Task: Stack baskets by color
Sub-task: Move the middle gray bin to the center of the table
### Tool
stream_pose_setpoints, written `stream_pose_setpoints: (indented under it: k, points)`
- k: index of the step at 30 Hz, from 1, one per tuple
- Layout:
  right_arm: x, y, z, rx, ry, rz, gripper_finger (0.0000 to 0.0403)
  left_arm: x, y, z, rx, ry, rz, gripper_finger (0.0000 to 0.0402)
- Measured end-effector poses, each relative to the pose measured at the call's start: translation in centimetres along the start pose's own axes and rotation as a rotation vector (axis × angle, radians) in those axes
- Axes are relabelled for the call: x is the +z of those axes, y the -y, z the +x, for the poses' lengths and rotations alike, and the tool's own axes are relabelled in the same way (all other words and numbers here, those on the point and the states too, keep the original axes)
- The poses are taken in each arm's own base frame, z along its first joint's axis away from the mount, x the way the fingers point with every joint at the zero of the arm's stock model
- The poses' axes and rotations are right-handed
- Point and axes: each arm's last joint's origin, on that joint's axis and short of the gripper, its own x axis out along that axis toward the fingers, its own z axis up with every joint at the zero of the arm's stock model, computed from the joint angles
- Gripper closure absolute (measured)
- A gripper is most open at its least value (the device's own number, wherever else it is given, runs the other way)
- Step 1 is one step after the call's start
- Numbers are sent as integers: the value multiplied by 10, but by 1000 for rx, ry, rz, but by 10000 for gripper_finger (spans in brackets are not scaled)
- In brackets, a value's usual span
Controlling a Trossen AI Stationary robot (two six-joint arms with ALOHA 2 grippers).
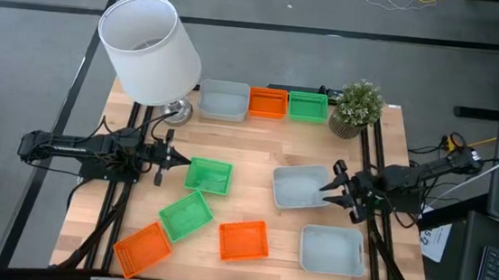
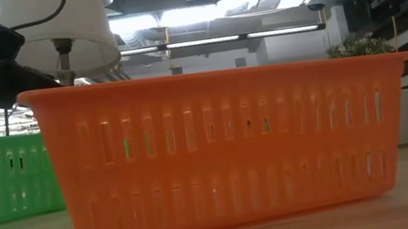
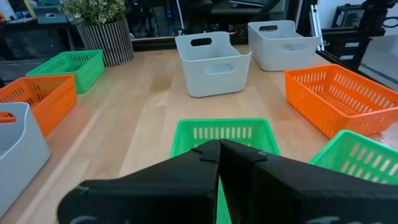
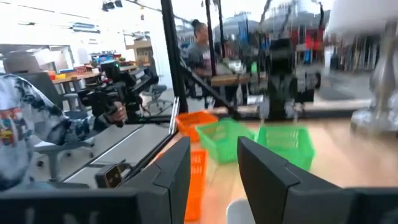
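Nine baskets lie on the wooden table. A grey (image 1: 223, 100), an orange (image 1: 267, 103) and a green basket (image 1: 308, 105) stand in a row at the far edge. Two green baskets (image 1: 209, 175) (image 1: 186, 216), two orange (image 1: 142, 248) (image 1: 243, 240) and two grey (image 1: 301, 187) (image 1: 331, 250) are scattered nearer, each flat on its bottom. My left gripper (image 1: 165, 155) is shut and empty, just left of the green basket (image 3: 224, 134). My right gripper (image 1: 334, 191) hangs open above the right end of the middle grey basket, with nothing between its fingers (image 4: 177, 171).
A large white lampshade (image 1: 149, 48) on its stand rises at the far left corner, and a small potted plant (image 1: 357, 109) stands at the far right. In the low view an orange basket (image 2: 228, 152) fills the foreground. People (image 4: 28, 134) are in the room beyond the table's left side.
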Motion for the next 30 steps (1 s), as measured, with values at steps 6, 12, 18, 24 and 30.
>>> stream_pose_setpoints:
  k: [6,12,18,24,30]
  points:
    - [4,0,10,-39,70,-2,271,0,0,0,0,-1,20,401]
    - [0,0,21,-39,70,-19,271,0,0,0,-8,-1,52,401]
    - [-5,0,31,-39,67,-3,271,0,1,0,-11,-1,42,401]
    - [-7,0,35,-35,79,6,271,0,6,0,-63,3,39,401]
    - [14,-5,46,-7,175,145,271,0,9,0,-94,5,46,401]
